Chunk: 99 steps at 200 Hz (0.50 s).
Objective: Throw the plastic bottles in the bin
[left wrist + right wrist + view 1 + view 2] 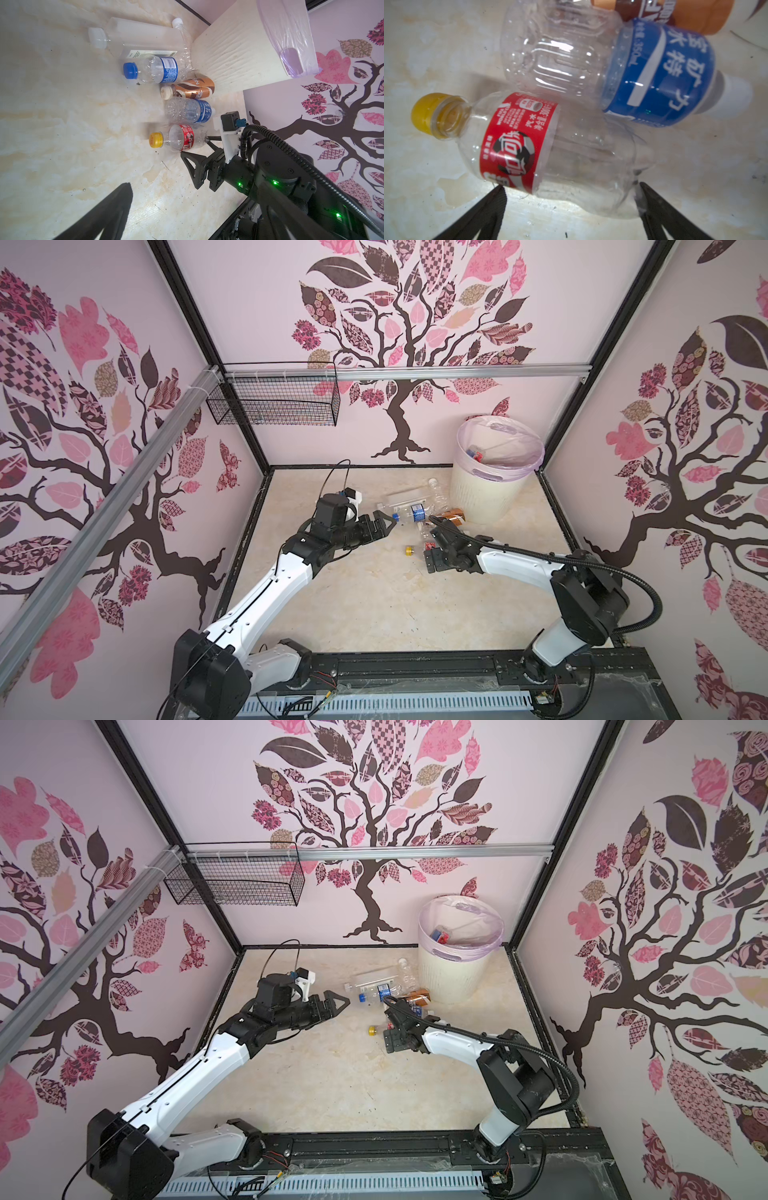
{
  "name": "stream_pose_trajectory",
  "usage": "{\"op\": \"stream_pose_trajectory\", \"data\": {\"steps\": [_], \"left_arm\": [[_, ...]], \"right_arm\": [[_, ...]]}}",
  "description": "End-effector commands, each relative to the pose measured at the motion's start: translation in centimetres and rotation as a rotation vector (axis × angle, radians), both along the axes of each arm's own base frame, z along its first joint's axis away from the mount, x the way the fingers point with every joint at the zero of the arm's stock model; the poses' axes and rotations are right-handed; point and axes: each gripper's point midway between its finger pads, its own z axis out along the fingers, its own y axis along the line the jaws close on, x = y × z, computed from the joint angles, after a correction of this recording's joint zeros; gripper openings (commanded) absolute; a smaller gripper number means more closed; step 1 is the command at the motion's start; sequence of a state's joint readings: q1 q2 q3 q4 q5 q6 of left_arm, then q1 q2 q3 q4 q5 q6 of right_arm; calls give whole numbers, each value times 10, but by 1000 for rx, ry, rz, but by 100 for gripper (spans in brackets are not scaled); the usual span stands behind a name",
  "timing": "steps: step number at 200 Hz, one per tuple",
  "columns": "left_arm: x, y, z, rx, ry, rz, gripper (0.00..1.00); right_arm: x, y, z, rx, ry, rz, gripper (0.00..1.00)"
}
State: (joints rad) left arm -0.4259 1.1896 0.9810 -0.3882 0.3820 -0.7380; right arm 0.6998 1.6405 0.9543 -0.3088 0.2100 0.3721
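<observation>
**Right arm.** The right claw (571,185) stands wide and empty. In the right wrist view its two fingers (483,212) rise from the bottom of the frame to the near edge of the red-labelled bottle (546,149), which has a yellow cap. One tip sits by the label and one by the base, and neither has closed on it. The jaw line appears to run closer to the bottle's length than across it, so a wrist turn is probably needed before a firm grip.

**Left arm.** The left claw (384,523), also wide and empty, hovers left of centre in both top views, near the blue-capped bottle (158,69). It seems placed to take that one without crossing the right arm.

**Task items.** The plastic bottles (419,510) lie on their sides on the desk (374,605), clustered at centre by the foot of the bin (486,489). The bin stands at upper right of the desk, with some items inside. The red-labelled bottle lies outermost, which makes it the likely first pick. The blue-labelled bottle (643,72) lies against or just beside it and could roll.
</observation>
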Motion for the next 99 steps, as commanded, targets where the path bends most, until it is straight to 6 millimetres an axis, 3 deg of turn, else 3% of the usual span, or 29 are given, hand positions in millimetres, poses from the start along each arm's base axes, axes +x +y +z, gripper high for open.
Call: {"op": "stream_pose_trajectory", "data": {"steps": [1,39,99], "left_arm": [[-1,19,-10,-23,41,35,98],[2,42,-36,-10,140,71,98],[-4,39,-70,33,249,24,98]], "right_arm": [[8,24,3,35,3,18,99],[16,43,10,70,-3,40,100],[13,40,26,83,-35,55,99]]}}
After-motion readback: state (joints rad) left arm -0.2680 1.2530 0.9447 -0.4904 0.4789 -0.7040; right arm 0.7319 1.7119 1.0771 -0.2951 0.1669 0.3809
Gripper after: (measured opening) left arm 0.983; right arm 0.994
